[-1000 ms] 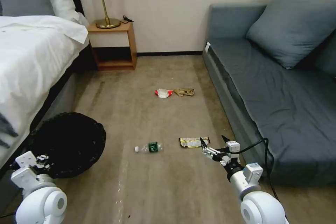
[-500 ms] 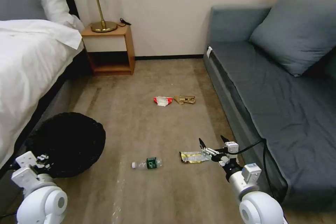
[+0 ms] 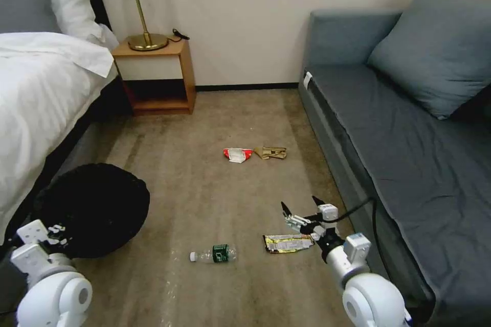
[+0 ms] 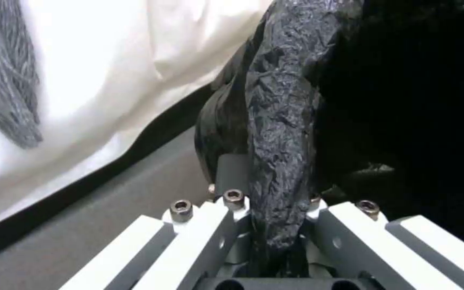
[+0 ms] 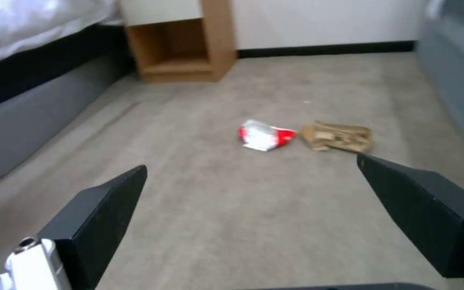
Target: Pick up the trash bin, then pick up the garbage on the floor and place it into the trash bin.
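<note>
Carpet (image 3: 204,189) lies open between bed (image 3: 36,102) and sofa (image 3: 409,153).

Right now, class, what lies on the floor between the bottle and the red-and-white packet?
Bare carpet; the head view shows nothing between bottle and red-and-white packet.

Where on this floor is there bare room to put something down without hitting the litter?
Bare carpet runs from the nightstand down to the red packet, and between the bin and the bottle. It is crowded by the sofa: the open right gripper hangs over the gold wrapper, with the brown scrap beyond. The left gripper clamps the bin's rim.
</note>
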Robot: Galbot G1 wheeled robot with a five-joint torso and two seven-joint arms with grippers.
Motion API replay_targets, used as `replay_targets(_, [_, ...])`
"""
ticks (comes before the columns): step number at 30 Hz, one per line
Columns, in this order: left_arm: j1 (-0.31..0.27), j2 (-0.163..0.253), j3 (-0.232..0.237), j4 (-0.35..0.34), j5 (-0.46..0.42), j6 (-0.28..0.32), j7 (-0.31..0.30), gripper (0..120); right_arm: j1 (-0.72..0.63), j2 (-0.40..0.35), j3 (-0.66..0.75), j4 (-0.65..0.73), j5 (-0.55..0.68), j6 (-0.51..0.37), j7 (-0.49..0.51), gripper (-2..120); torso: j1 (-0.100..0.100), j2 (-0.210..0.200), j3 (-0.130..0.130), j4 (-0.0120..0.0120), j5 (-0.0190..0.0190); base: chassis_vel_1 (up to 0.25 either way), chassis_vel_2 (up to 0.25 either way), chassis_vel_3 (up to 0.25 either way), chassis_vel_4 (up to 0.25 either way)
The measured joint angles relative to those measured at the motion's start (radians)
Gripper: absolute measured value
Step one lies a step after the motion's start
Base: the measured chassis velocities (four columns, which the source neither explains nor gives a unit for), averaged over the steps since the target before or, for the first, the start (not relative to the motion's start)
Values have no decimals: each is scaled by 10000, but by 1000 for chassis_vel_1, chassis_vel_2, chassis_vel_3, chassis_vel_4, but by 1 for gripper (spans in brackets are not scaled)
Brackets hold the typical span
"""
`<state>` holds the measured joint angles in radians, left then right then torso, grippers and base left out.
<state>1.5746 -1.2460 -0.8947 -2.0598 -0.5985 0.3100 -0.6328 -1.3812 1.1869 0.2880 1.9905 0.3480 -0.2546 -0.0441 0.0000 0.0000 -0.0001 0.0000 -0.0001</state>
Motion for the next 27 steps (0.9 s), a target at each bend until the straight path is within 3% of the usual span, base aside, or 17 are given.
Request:
replay_targets(4, [82,190,58,77,334,-337,265,3,2134,-1005,-1509,-1243,770,-312,-272,100,1,0,1,0,1,0,0,0,0])
replay_targets(10, [115,156,128,307,868,-531,334,3,4332,-1336,-3297,-3116,831,-337,-1244,100,0,-1,1,0,0,0,0,0,0])
replay_targets(13, [80,27,108,477,1174,-622,351,3,5893,-940,-4778,-4827,401,-169,-2079,100,1,-1,3,1,0,0,0,0,0])
replay_targets(18, [296,20,8,463,1186,-670,366,3,7087,-221,-5902,-6669,-422,262,-3501,100,1,-1,2,2,0,0,0,0,0])
replay_targets(27, [416,-68,219,190,1418,-682,377,3,7591,883,-7228,-8158,-1185,486,-4480,100,1,-1,2,0,0,0,0,0,0])
